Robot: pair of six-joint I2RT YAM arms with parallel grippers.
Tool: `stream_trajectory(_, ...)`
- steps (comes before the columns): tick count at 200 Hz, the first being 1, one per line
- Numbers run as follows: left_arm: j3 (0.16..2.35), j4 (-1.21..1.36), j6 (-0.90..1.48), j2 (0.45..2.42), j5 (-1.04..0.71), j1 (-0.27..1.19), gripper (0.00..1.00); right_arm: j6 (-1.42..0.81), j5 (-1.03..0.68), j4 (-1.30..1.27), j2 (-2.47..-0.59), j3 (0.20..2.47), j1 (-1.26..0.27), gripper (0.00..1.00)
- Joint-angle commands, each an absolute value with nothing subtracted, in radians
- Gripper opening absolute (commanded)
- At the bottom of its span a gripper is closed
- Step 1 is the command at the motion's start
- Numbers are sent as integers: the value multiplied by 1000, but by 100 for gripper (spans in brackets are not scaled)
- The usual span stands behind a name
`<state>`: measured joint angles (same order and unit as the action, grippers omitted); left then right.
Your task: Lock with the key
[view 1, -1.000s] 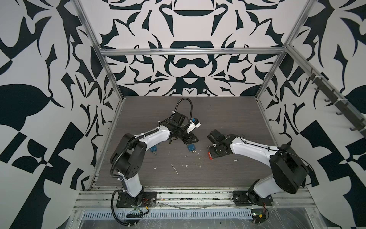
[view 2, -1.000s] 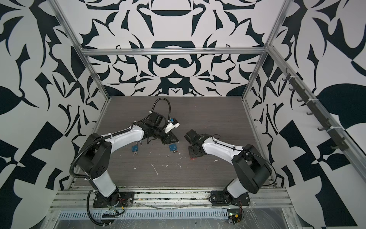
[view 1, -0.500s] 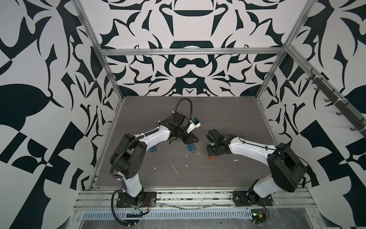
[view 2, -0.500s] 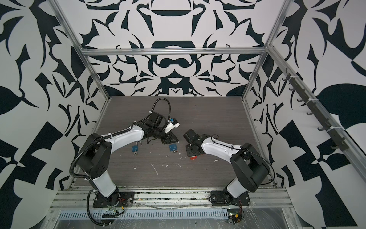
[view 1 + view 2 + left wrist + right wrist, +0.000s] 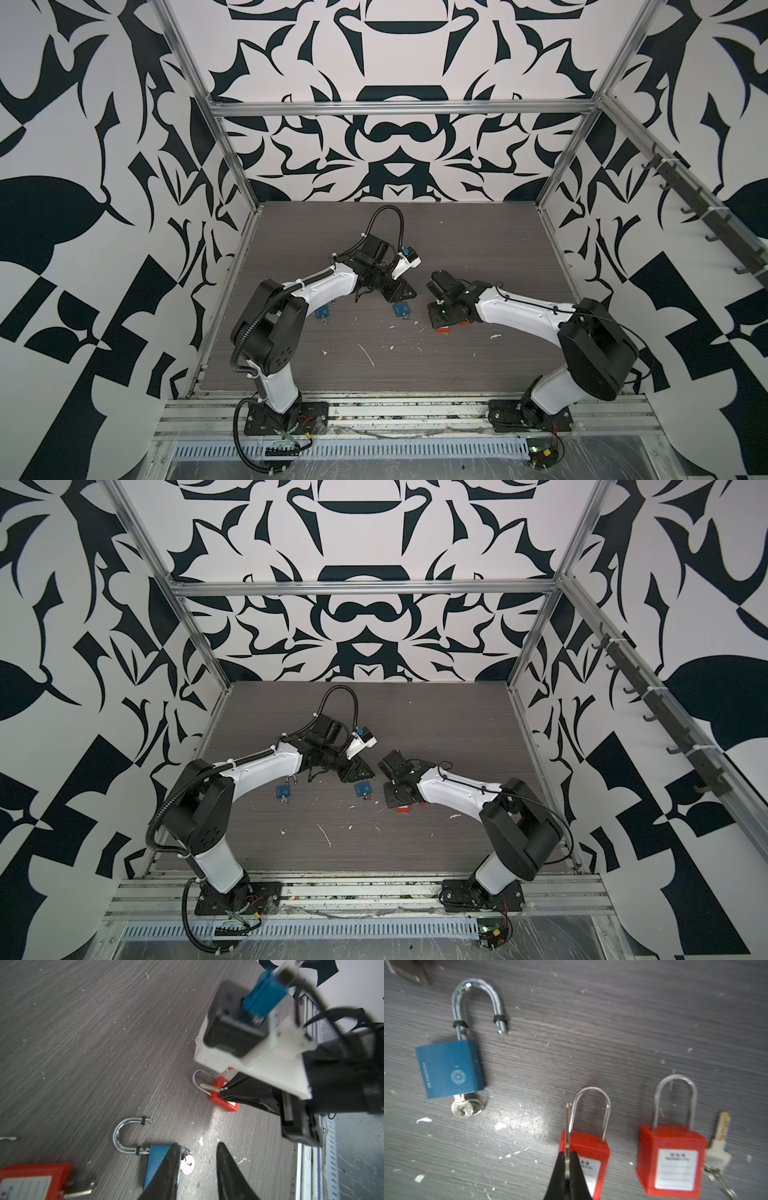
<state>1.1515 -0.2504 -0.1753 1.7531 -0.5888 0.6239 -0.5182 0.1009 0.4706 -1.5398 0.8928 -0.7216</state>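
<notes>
The right gripper (image 5: 566, 1154) is pinched tight on a slim brass-coloured key (image 5: 567, 1124) — blade edge-on, jutting past the fingertips over the red padlock (image 5: 588, 1147); that padlock lies flat on the grey table (image 5: 612, 1022), its steel shackle (image 5: 591, 1093) pointing away; the left gripper (image 5: 197, 1148) stands part-open and empty — near a blue padlock (image 5: 155, 1159).

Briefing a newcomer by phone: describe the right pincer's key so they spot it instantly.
Follow the right arm to its tip. There the key is clamped edge-on in the right pincer over the red padlock nearer the blue padlock; the loose key by the neighbouring red padlock lies flat.
</notes>
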Motion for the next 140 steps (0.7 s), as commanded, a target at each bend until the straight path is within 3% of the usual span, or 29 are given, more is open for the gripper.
stream_trajectory(1, 1158, -264, -176, 1729, -601, 627, 33, -526, 170, 527, -1472, 886, -719, 0)
stream_trajectory(90, 1146, -256, -177, 1729, -602, 629, 33, -466, 262, 553, -1511, 847, -686, 0)
stream_trajectory(140, 1137, -256, -176, 1722, -595, 629, 33, -448, 214, 498, -1590, 866, -686, 0)
